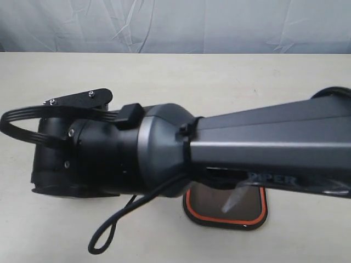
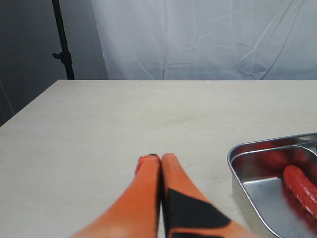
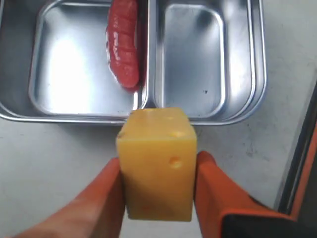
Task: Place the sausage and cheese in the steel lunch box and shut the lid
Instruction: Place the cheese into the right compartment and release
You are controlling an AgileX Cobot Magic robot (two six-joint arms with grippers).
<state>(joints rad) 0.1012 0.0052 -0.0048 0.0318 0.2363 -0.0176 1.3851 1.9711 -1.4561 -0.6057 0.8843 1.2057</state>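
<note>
While the right gripper [image 3: 159, 166] clamps the cheese [image 3: 156, 148]: steel lunch box [image 3: 257, 74] lies straight ahead, near.
Box's long side runs across the approach; divider [image 3: 149, 49] lines up with the cheese. Sausage [image 3: 124, 47] sits in the larger compartment [image 3: 74, 64], against the divider, lengthwise along the approach. Smaller compartment [image 3: 190, 59] bare. Left gripper [image 2: 159, 159] pressed together, holding nothing, beside the box.
</note>
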